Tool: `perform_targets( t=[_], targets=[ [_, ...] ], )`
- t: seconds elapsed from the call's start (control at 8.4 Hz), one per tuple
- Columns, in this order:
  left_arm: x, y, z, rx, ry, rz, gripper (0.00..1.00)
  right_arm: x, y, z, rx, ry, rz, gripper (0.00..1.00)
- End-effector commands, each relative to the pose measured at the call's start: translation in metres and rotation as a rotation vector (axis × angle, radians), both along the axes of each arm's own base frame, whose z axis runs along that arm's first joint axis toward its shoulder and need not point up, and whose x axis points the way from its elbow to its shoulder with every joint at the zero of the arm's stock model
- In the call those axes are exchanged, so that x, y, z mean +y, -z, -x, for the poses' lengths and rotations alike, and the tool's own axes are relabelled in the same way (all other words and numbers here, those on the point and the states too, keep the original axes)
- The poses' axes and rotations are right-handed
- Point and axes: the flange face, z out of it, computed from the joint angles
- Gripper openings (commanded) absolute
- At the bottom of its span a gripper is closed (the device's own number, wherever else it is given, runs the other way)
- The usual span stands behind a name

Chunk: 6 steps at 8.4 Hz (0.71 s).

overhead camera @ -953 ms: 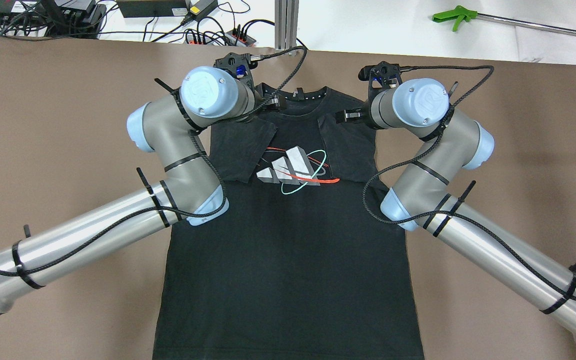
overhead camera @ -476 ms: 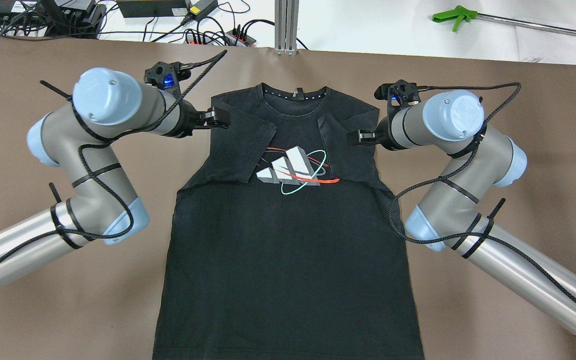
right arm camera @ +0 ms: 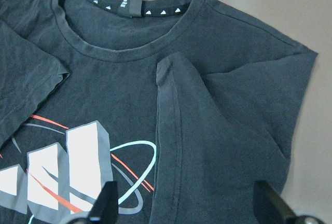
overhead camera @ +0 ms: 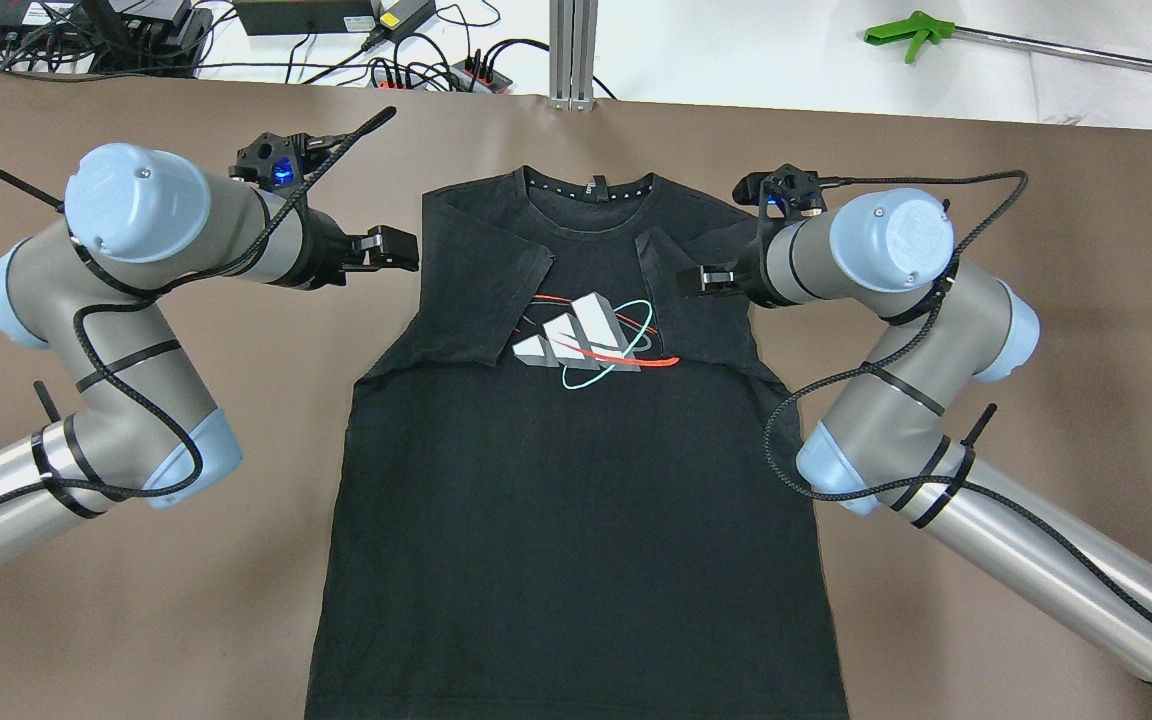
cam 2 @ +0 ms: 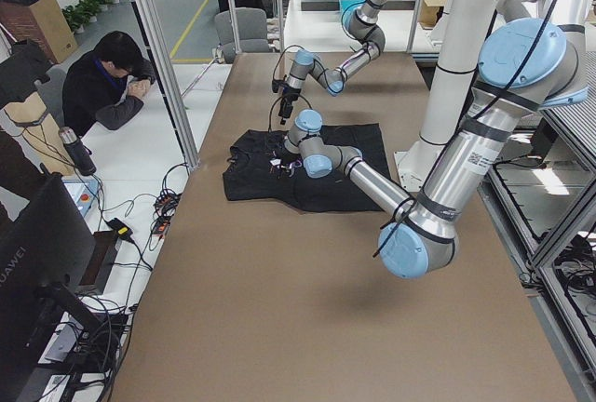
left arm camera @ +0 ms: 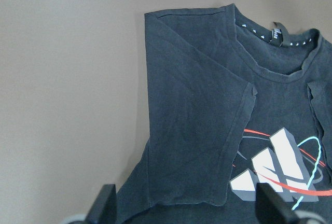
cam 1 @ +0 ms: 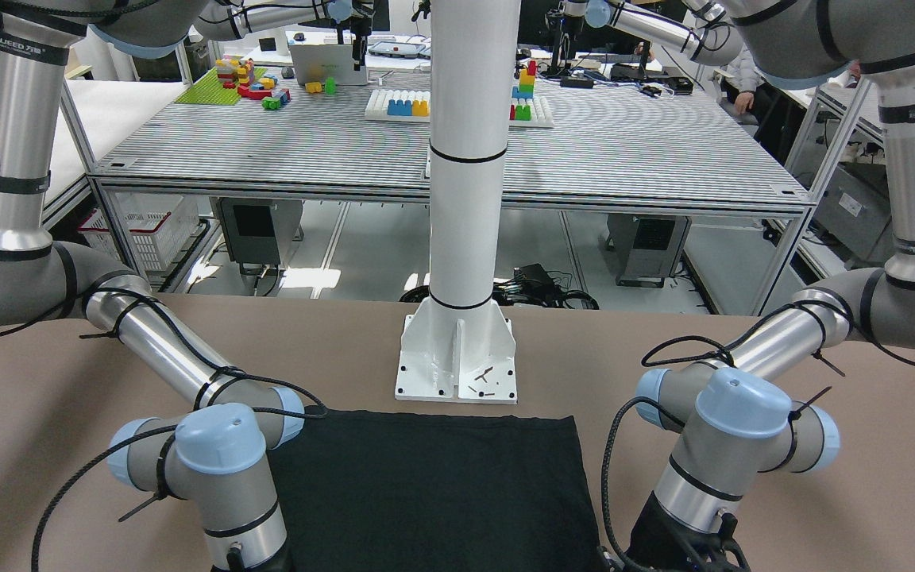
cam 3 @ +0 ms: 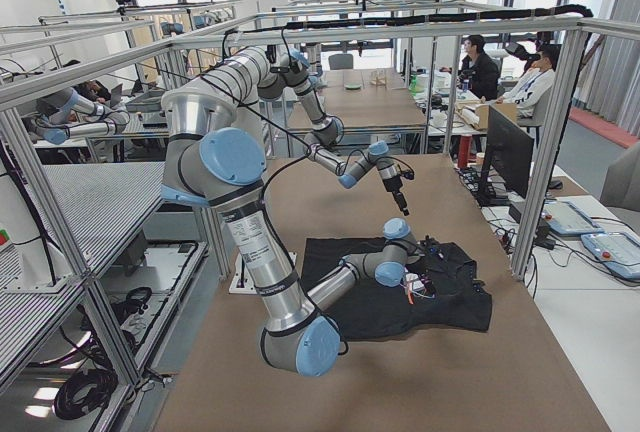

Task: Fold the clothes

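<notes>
The black T-shirt [overhead camera: 576, 520] is lying flat and front up in the middle of the overhead view, collar toward the top, hem running off the bottom edge. Both sleeves are lying folded inward over the chest, flanking a grey, red and teal print [overhead camera: 584, 340].

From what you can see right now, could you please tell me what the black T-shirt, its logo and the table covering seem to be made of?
The T-shirt: soft knit fabric, probably cotton, matte and slightly faded; it creases and folds limply. The logo: likely a flat print, lying flush with the cloth. The table covering: smooth matte brown sheet; material unclear.
</notes>
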Motion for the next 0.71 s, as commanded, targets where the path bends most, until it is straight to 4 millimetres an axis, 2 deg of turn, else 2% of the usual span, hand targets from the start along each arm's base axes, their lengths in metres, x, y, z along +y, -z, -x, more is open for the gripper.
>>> perform_targets(
  t=[0.0,0.12,0.24,0.48,0.6],
  targets=[
    [0.000,0.002,0.002,0.000,-0.001,-0.007,0.94,0.030,-0.009,0.055,0.130,-0.007,-0.064,0.88],
    [0.000,0.002,0.003,0.000,-0.001,-0.007,0.94,0.029,-0.019,0.062,0.154,-0.013,-0.059,0.87],
    [-0.001,0.002,0.002,0.000,0.001,-0.007,0.94,0.037,-0.024,0.074,0.168,-0.007,-0.061,0.85],
    [-0.001,0.002,0.002,-0.001,0.002,-0.007,0.94,0.047,-0.035,0.090,0.197,-0.018,-0.064,0.74],
    [-0.002,0.000,0.002,-0.004,0.001,-0.005,0.94,0.046,-0.033,0.092,0.197,-0.021,-0.066,0.69]
  ],
)
